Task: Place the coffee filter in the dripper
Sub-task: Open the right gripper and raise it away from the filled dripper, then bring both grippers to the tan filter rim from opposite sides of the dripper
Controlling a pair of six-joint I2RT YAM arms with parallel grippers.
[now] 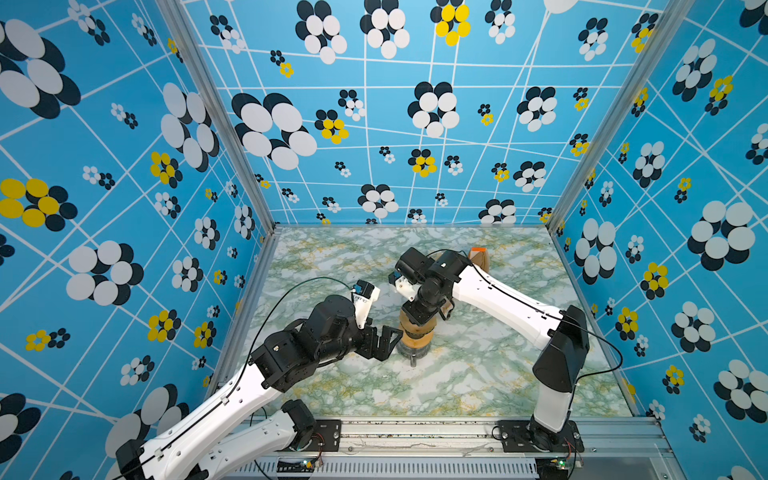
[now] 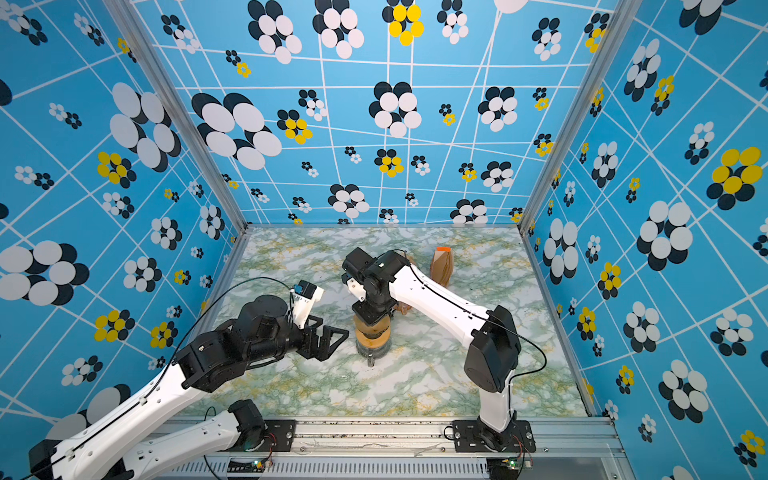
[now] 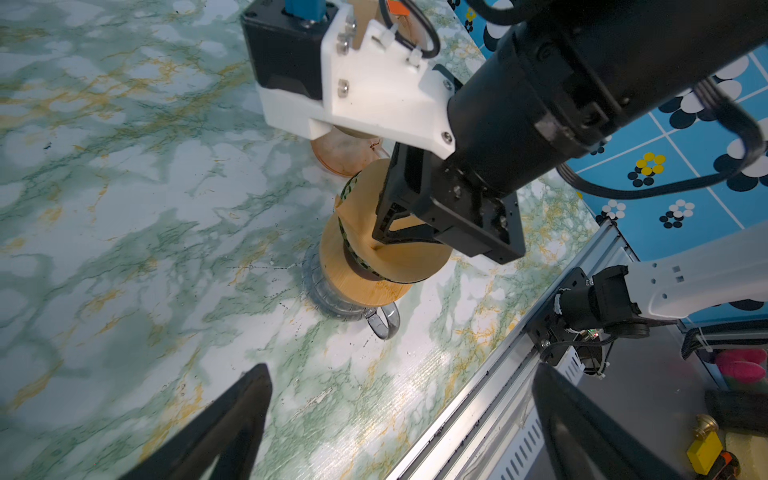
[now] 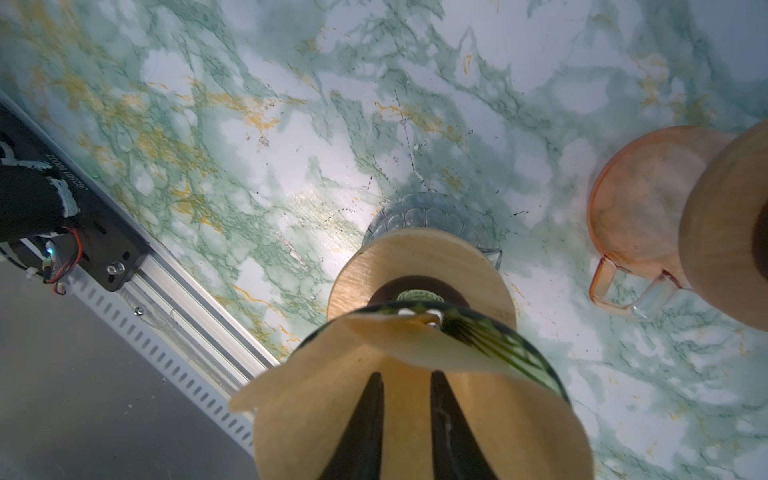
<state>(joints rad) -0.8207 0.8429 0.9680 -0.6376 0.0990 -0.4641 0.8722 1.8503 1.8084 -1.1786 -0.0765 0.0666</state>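
Blue flower-print walls [image 1: 124, 166] all round, green-and-gold marble tabletop [image 1: 478, 374] in the middle.

So, the coffee filter [image 4: 307, 399], tan paper, was down in the mouth of the dripper [image 4: 511, 345]. Its top edge flared out over the greenish glass rim on one side. The right gripper [image 4: 406, 376] was on it from above, jaws part open inside the filter with no paper caught between them, so no, it didn't have hold of the filter.

The dripper had a round wooden collar and sat on a clear glass mug [image 3: 332, 295], roughly mid-tabletop, with the mug's handle pointing toward the front rail [image 1: 415, 432].

The left gripper [image 3: 401, 368] was parked close beside the dripper, on its left in both top views. Its jaws were spread wide with nothing in them, and in the left wrist view it looked clear of the mug.

Behind the dripper stood an amber glass mug [image 4: 631, 199]. A second wooden piece [image 4: 723, 232] covered part of it in the right wrist view, and I couldn't tell if it actually sat on that mug. Further back, near the rear wall, a brown pack [image 2: 441, 266] with an orange top stood upright.
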